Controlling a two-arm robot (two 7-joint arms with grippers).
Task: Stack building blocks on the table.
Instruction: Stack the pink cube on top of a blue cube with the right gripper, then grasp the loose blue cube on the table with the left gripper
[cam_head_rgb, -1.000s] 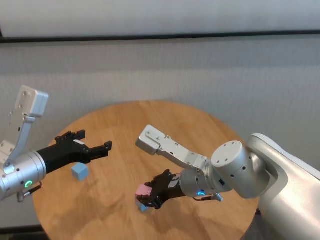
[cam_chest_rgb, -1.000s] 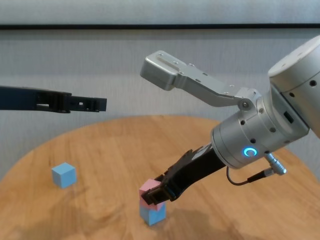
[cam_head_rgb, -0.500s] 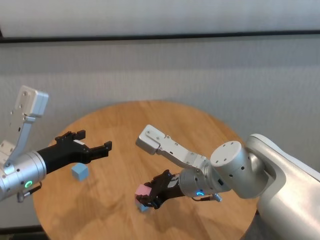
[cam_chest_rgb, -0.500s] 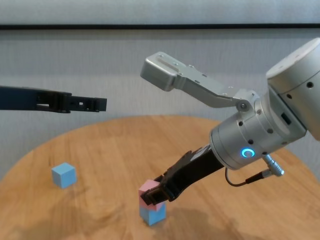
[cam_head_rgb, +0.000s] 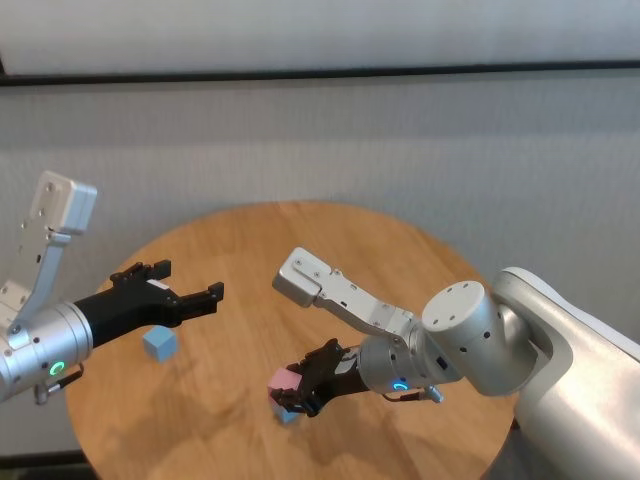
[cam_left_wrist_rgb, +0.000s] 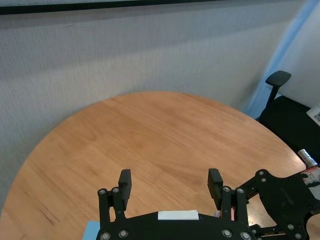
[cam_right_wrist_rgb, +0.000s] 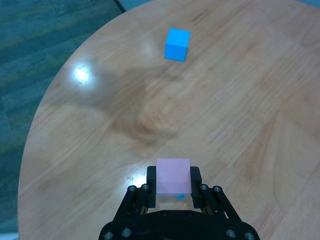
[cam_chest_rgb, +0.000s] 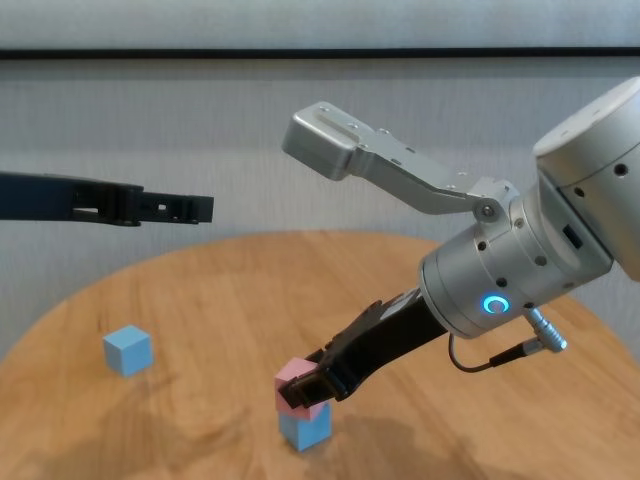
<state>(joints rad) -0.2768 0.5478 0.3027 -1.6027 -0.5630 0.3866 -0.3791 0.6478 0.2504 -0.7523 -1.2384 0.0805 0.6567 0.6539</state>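
Head view: the right gripper (cam_head_rgb: 292, 392), black-fingered on a grey arm, reaches down toward the near middle of the round light-brown wood-grain table (cam_head_rgb: 300, 260), its jaws clamped on the small matte pink cube (cam_head_rgb: 284, 379). Under it sits a small matte light blue cube (cam_head_rgb: 288, 413), mostly hidden. The left gripper (cam_head_rgb: 190, 285) hangs above the table's left side, jaws spread wide and empty, with a second light blue cube (cam_head_rgb: 159, 343) on the table below it.

Left wrist view: the left fingers (cam_left_wrist_rgb: 125, 179) stand far apart over bare wood, holding nothing.

Right wrist view: the right fingers (cam_right_wrist_rgb: 151, 180) pinch the pink cube by two opposite side faces; only a sliver of blue shows beneath.

Chest view: the pink cube rests on or just above the lower blue cube, set slightly to the left of it; whether they touch I cannot tell. The right forearm slopes down from the right, wrist low.

These cubes look light, stiff and matte, so a side-face pinch should hold well; the stack itself likely topples at a slight nudge.
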